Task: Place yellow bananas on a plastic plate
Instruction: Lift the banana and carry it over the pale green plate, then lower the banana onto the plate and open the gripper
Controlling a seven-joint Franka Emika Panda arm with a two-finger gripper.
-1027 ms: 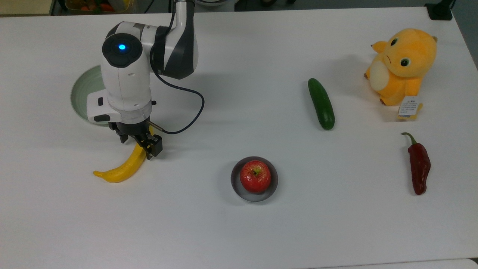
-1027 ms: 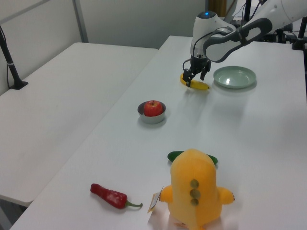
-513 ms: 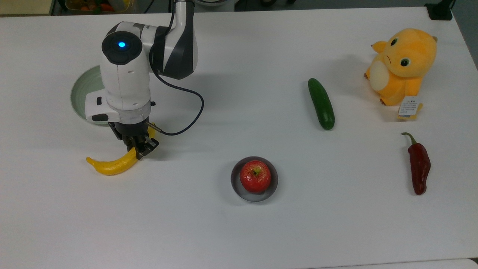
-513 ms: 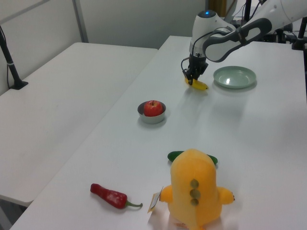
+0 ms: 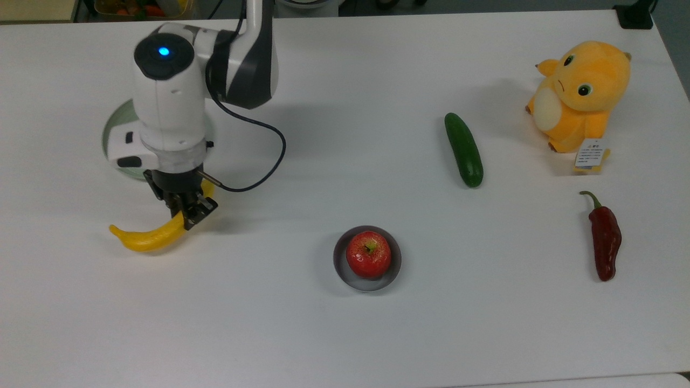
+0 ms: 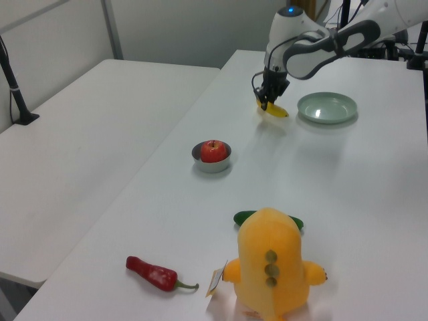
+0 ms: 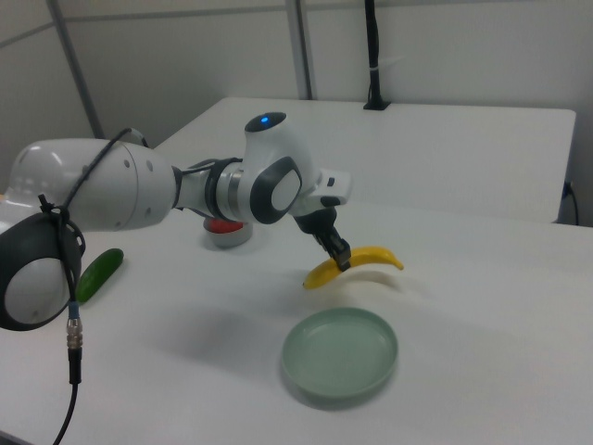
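Beside plate [image 7: 340,353] — gripper [image 7: 339,259] clamped on banana [image 7: 366,261], lifted clear of table [image 5: 345,323]. Pick done; carry over rim and release left.

The white table [image 5: 345,334] looks smooth and matt, the red apple [image 5: 368,254] is shiny, the orange toy [image 5: 582,94] is fuzzy cloth, and the robot arm [image 5: 170,102] is glossy plastic.

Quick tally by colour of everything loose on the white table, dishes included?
Yellow: 1, the curved yellow banana
Orange: 1, the orange plush toy
Red: 2, the red apple and dark red chilli pepper
Green: 2, the dark green cucumber and pale green plastic plate
Grey: 1, the small grey dish
Total: 7
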